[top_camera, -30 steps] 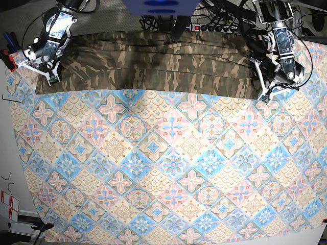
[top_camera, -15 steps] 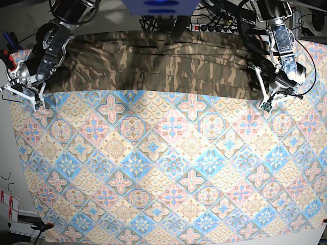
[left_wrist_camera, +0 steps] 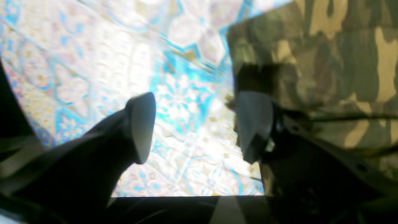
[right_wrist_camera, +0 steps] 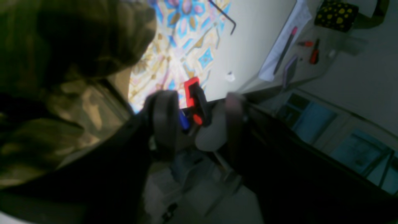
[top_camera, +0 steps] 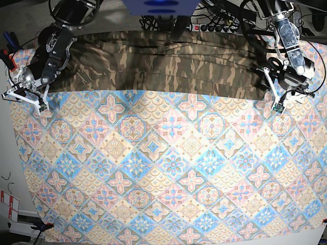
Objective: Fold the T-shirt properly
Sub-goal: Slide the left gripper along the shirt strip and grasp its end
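a large short-sleeved t-shirt of soft camouflage cloth in olive, brown and tan (top_camera: 168, 64) lies stretched in a long band across the far edge of the table, on top of the blue-and-cream tile-patterned tablecloth (top_camera: 168, 168) that covers the rest of the surface. the cloth shows several lengthwise creases, and its near edge runs in an almost straight line from one side to the other.

at the base view's right end of the shirt, the left gripper (top_camera: 282, 99) hangs just past the corner of the cloth, over the tablecloth. its wrist camera shows two dark fingers (left_wrist_camera: 141, 124) standing well apart with only bright patterned tablecloth between them; the camouflage edge (left_wrist_camera: 311, 62) lies beside the right-hand finger, and nothing is clamped.

at the opposite end, the right gripper (top_camera: 23, 97) sits at the table's edge, just off the shirt's corner. its wrist view is blurred: two dark fingers (right_wrist_camera: 163, 119) with a gap between them, through which a red-and-black clamp (right_wrist_camera: 194, 104) at the table edge is visible. camouflage cloth (right_wrist_camera: 62, 62) fills the left of that view beside the arm; the jaws stand partly apart and no cloth shows between them.

a black power strip with cables (top_camera: 214, 25) lies beyond the shirt at the back.
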